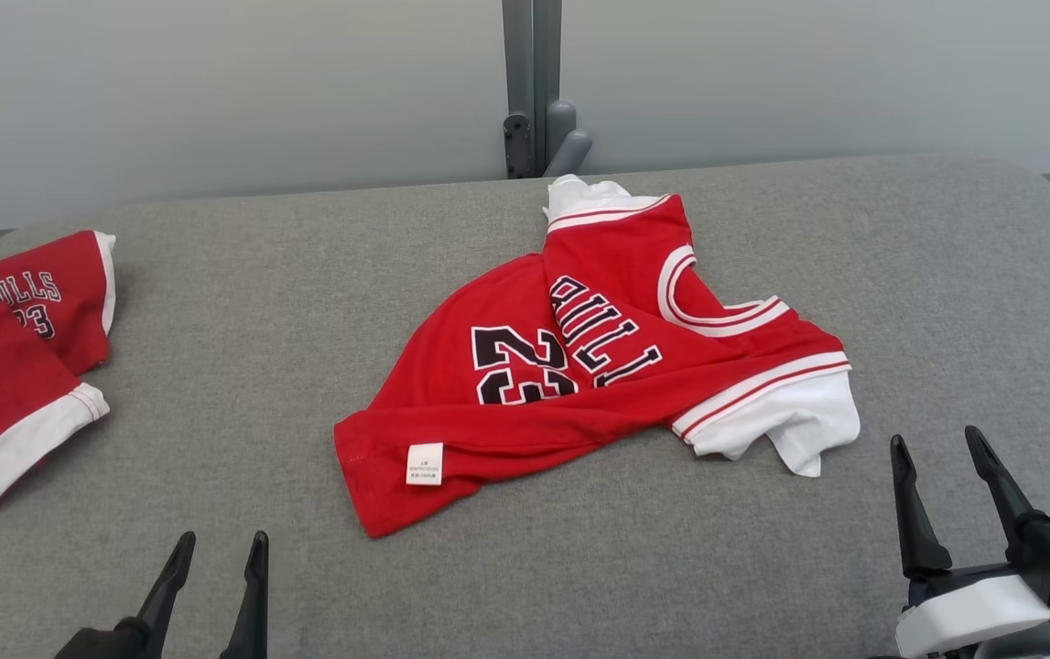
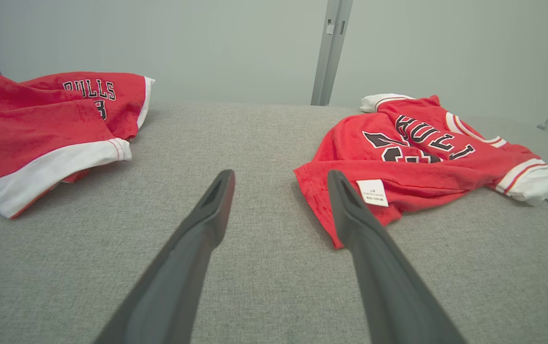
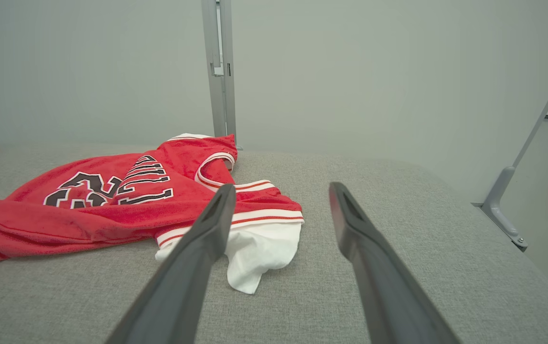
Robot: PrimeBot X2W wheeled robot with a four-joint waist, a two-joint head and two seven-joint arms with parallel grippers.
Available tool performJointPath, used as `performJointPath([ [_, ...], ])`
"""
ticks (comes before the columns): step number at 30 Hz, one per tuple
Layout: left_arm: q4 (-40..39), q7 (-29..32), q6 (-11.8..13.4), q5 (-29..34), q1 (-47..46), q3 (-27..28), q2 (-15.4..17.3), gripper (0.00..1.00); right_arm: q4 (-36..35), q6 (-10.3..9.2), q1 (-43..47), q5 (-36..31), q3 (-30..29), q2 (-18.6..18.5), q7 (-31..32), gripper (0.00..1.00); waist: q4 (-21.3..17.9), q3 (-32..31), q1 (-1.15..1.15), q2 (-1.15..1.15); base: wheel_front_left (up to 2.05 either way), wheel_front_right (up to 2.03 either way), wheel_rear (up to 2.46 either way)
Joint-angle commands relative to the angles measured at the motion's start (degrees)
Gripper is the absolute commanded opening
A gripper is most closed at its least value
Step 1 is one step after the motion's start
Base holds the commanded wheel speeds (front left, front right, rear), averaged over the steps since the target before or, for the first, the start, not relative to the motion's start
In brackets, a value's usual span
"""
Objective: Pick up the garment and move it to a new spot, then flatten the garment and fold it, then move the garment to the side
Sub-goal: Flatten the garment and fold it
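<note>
The garment [image 1: 579, 366] is a red jersey with black lettering, the number 23 and white sleeves. It lies crumpled in the middle of the grey padded table [image 1: 241, 384], with a white label on its near hem. My left gripper [image 1: 220, 546] hovers open at the near left, short of that hem and holding nothing. In the left wrist view the garment [image 2: 422, 157] lies just right of my open left gripper [image 2: 279, 177]. My right gripper [image 1: 941, 444] stands open and empty at the near right, beside the white sleeve. In the right wrist view the garment [image 3: 111, 200] lies left of my right gripper [image 3: 281, 188].
A second red jersey [image 1: 12, 366] of the same kind lies at the table's far left edge, also in the left wrist view [image 2: 39, 129]. A grey post [image 1: 532, 91] with a bracket rises behind the table against a pale wall. Bare grey cloth stretches between the two jerseys.
</note>
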Motion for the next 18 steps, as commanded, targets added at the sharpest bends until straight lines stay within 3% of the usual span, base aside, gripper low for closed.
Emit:
performJointPath([
  [1,0.1,-0.2,-0.9,1.3,0.8,0.9,-0.4,1.00,0.2,-0.08,0.8,-0.1,-0.2,0.0,-0.2,1.00,0.5,-0.5,0.00,0.00,0.00,0.00,0.00],
  [8,2.8,-0.2,-9.2,8.6,4.8,9.5,-7.9,1.00,2.5,-0.08,0.8,-0.7,-1.3,1.2,-0.2,1.00,0.4,-1.0,0.00,0.00,0.00,0.00,0.00],
  [13,3.2,-0.2,-11.1,12.9,5.5,14.5,-11.5,1.00,2.5,-0.08,0.5,-1.6,-2.3,1.9,-0.2,1.00,0.1,-1.2,0.00,0.00,0.00,0.00,0.00],
  [18,3.6,-0.2,-12.1,15.4,5.3,16.5,-13.0,1.00,2.3,-0.08,0.7,-2.6,-2.9,2.3,-0.2,1.00,0.1,-1.4,0.00,0.00,0.00,0.00,0.00],
])
